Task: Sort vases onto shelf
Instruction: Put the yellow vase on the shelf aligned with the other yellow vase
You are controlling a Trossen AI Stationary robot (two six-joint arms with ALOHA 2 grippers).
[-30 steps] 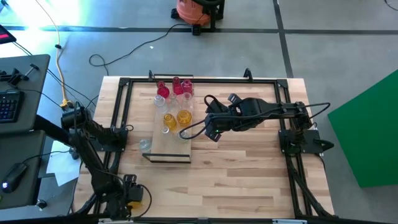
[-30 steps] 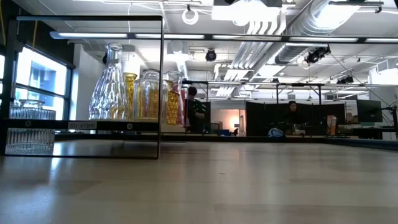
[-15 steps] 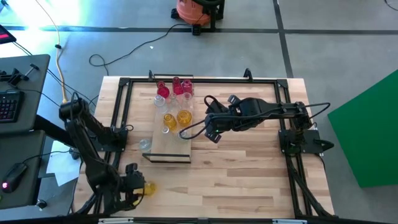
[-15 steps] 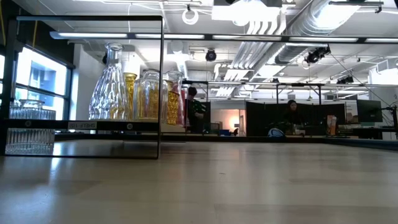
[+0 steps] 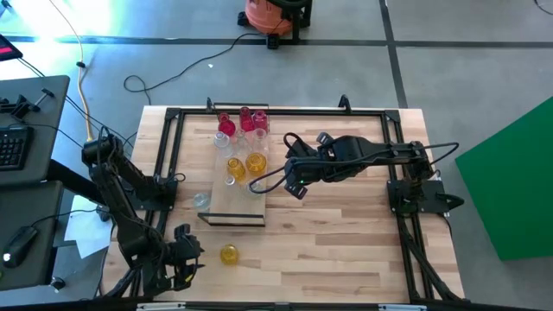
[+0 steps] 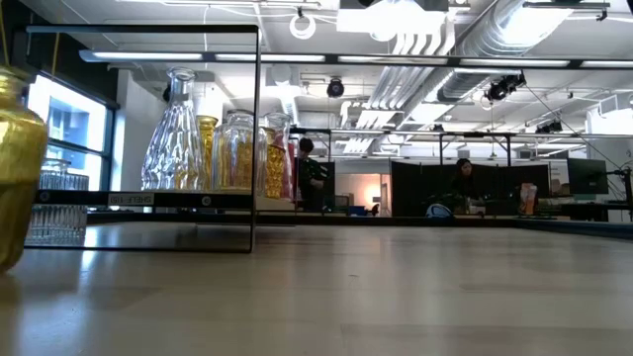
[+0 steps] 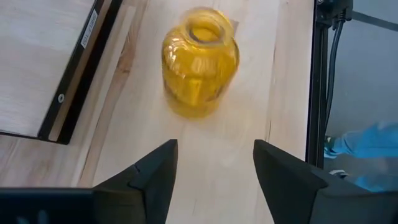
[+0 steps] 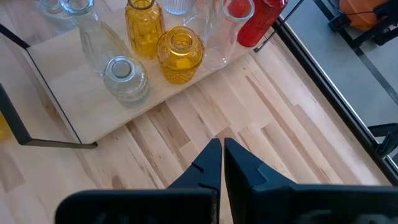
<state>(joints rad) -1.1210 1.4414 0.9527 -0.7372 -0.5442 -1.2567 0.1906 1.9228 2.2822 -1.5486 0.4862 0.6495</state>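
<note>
One amber-yellow vase (image 5: 229, 253) stands alone on the table (image 5: 346, 250) at the high view's lower left, just ahead of the left claw (image 7: 214, 163), whose fingers are spread empty. Smooth, rigid glass looks slippery and breakable, so take its round belly gently. Right claw (image 8: 221, 163) is closed, empty, beside the shelf (image 5: 242, 203).

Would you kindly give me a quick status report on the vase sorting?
Left claw open, facing loose yellow vase on tabletop. Right claw shut, beside shelf. Nothing blocking.
</note>
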